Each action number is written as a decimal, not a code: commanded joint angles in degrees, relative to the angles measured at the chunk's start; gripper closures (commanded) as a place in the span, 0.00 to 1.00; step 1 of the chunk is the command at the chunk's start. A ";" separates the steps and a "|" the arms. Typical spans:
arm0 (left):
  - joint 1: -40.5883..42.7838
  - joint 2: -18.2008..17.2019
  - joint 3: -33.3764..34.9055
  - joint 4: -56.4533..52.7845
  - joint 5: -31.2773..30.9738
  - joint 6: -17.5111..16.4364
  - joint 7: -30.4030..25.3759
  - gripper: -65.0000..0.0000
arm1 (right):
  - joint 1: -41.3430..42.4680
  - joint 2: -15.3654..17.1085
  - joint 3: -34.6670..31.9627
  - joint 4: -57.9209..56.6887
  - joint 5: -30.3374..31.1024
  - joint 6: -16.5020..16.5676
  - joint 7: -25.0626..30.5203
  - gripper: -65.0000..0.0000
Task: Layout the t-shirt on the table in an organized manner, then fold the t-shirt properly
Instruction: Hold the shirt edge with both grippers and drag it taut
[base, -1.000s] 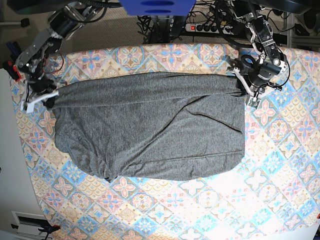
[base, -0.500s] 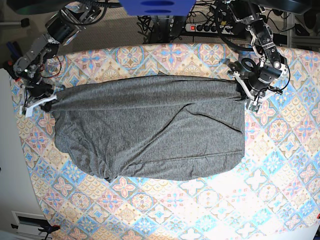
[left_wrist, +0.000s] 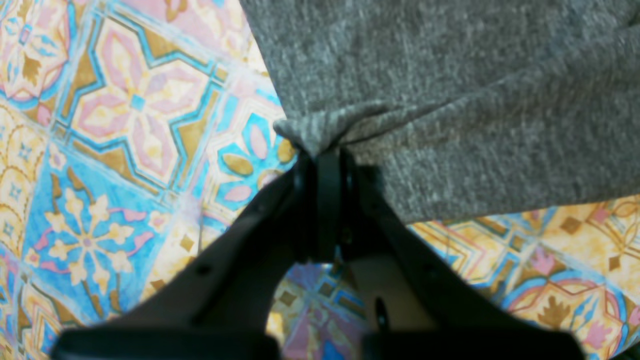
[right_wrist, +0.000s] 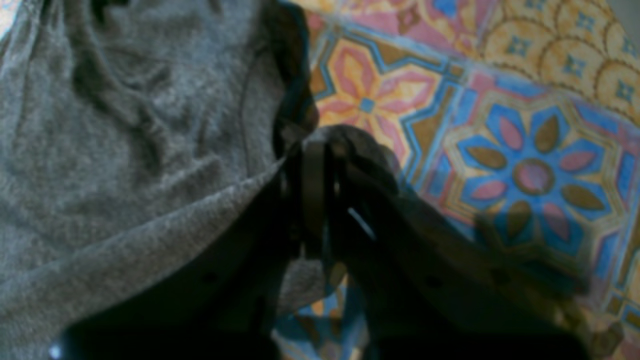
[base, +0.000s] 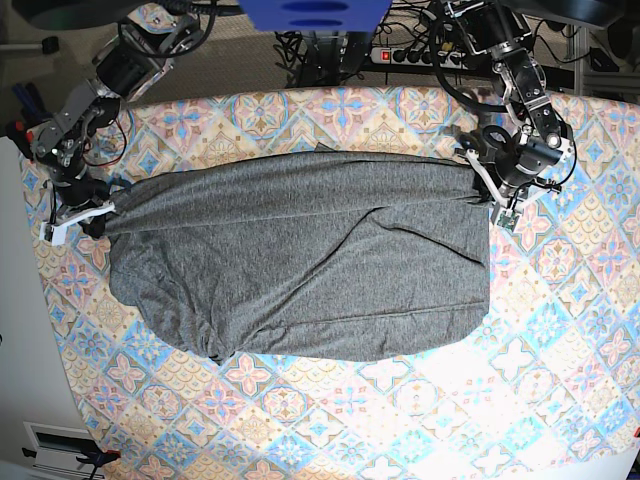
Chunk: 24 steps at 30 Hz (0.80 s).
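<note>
The charcoal-grey t-shirt (base: 300, 260) lies spread across the table (base: 560, 330), its far edge pulled into a taut band between my two grippers. In the base view my left gripper (base: 490, 192) is shut on the shirt's far right corner. The left wrist view shows its fingertips (left_wrist: 320, 155) pinching a bunched tip of the t-shirt (left_wrist: 450, 90) well above the table (left_wrist: 125, 125). At the far left, my right gripper (base: 98, 215) is shut on the opposite corner. In the right wrist view its closed tips (right_wrist: 315, 145) clamp the t-shirt (right_wrist: 125, 160) over the table (right_wrist: 500, 160).
A power strip and cables (base: 400, 52) lie behind the table's far edge. The table's left edge (base: 45, 290) runs close to my right gripper. The shirt's near hem (base: 330, 355) curves, with a small pucker at its lower left (base: 212, 352).
Both grippers kept their hold and pulled slightly apart. The right gripper slid a little toward the near side, and the shirt's far edge has drawn straighter and tauter.
</note>
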 joint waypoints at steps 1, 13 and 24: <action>-0.48 -0.61 -1.42 1.00 -0.48 0.32 -0.91 1.00 | 1.24 1.16 -0.94 1.17 0.94 0.21 1.31 1.00; -1.10 -0.61 -4.23 -3.84 -0.30 0.32 -0.47 1.00 | 1.33 1.16 -5.86 -3.49 0.94 0.21 1.84 1.00; 0.66 -0.61 -4.14 -3.48 -0.39 0.32 -0.82 0.57 | 1.24 1.16 -6.04 0.12 0.94 0.21 1.84 0.72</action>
